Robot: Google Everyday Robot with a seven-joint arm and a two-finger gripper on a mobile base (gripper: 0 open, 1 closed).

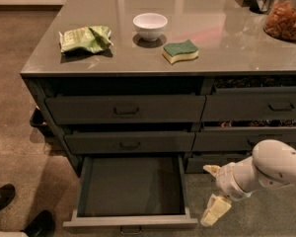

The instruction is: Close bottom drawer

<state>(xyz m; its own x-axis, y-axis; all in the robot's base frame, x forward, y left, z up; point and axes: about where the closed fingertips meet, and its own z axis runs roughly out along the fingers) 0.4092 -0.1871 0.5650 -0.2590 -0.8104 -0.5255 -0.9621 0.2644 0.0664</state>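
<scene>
The bottom drawer [130, 220] of the dark-grey counter unit is pulled far out toward me. Its long flat grey tray [132, 185] is bare. Its low front panel runs along the bottom edge of the view, with a small dark bail handle [131, 229] at the centre. My gripper [212, 191] hangs on a white arm to the right of the drawer, near its front right corner, apart from it. Its cream fingers [215, 210] are spread apart and hold nothing.
Two taller grey drawers [126, 109] sit above it, and more drawers [256, 107] to the right. The countertop [49, 63] holds a green bag [85, 38], a white bowl [150, 24], a sponge [180, 51] and a jar [287, 15]. Black shoes [2, 198] stand bottom left.
</scene>
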